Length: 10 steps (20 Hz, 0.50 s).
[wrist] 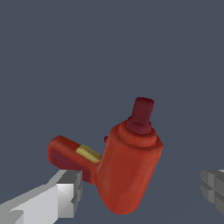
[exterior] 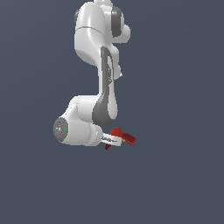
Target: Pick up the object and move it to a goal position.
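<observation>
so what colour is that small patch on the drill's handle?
Yellow, on the red drill; the patch shows best in the wrist view.

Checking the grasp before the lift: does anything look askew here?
Yes. The red drill sits off-centre between the open fingers: one fingertip is at its handle, while the other stands well clear of its body.

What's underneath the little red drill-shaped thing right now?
Under the small red drill-shaped object only plain dark grey ground shows. Whatever lies directly beneath its body is covered. The pincer fingers flank it, apart.
</observation>
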### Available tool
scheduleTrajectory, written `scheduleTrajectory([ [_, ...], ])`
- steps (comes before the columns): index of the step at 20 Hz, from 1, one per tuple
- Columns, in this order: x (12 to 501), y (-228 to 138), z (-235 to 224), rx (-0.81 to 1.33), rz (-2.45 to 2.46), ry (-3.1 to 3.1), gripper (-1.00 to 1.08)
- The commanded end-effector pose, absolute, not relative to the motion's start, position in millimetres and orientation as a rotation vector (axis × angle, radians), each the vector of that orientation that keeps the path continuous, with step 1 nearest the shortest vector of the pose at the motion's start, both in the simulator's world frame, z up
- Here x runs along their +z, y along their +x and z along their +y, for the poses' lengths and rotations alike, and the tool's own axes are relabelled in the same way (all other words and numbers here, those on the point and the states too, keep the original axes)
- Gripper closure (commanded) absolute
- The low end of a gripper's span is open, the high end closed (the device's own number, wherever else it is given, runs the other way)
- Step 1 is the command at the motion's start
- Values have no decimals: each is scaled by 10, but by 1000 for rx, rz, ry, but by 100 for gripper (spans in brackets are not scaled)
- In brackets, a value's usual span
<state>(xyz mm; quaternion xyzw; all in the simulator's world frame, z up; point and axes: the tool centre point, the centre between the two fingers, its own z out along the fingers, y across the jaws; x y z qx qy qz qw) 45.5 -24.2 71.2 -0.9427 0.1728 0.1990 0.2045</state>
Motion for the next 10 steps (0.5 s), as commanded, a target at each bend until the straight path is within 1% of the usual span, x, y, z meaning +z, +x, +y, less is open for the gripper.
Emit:
scheduleTrajectory([
  [1,651,472,-239,589,504,-2570,-100],
  [10,529,494,-249,654,543,-2443,-100],
])
